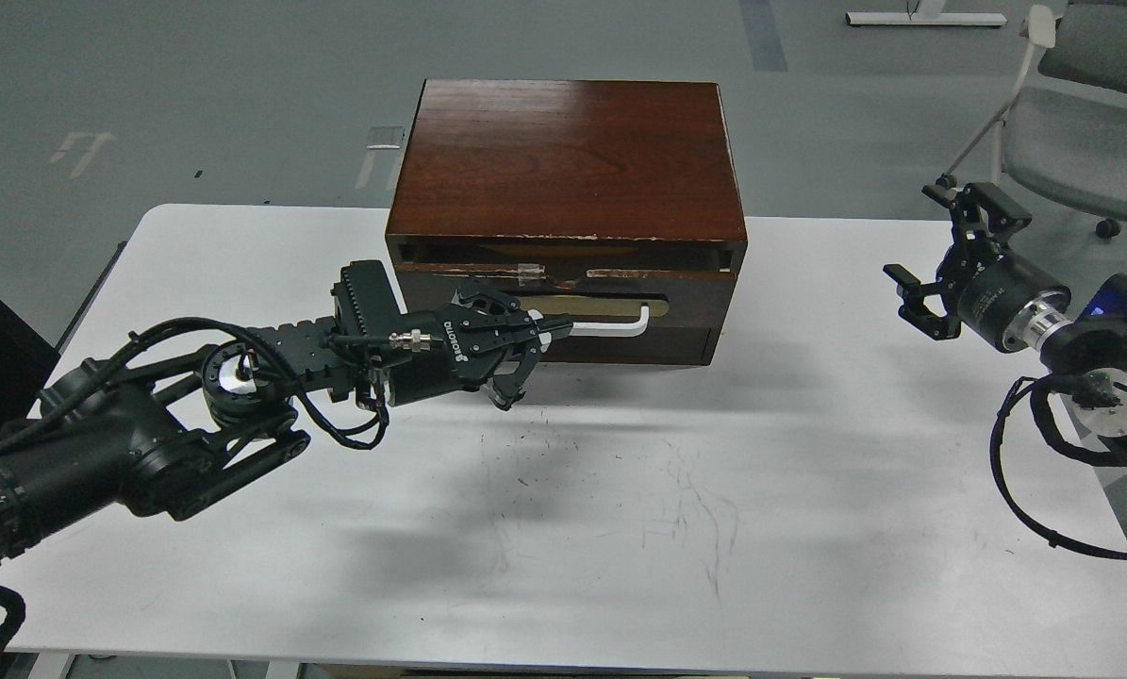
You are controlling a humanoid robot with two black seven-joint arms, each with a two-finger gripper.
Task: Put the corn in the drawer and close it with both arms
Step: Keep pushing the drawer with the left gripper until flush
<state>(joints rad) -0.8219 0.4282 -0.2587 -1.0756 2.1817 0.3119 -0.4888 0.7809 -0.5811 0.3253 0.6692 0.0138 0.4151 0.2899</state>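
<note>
The dark reddish-brown cabinet (572, 160) stands at the back middle of the white table (620, 528). Its drawer (690, 294) is pushed almost fully in; only a narrow dark slit shows under the chipped top edge. The corn is hidden; only a dull tan strip shows in the slit. My left gripper (537, 363) is closed, with its upper fingertip (559, 326) against the left end of the white bar handle (615, 328). My right gripper (917, 236) is open and empty, held in the air at the far right, well away from the cabinet.
A plain handleless panel (648, 347) sits below the drawer. A grey chair (1082, 123) stands on the floor behind the table's right end. Black cables (1025, 500) hang from my right arm over the table's right edge.
</note>
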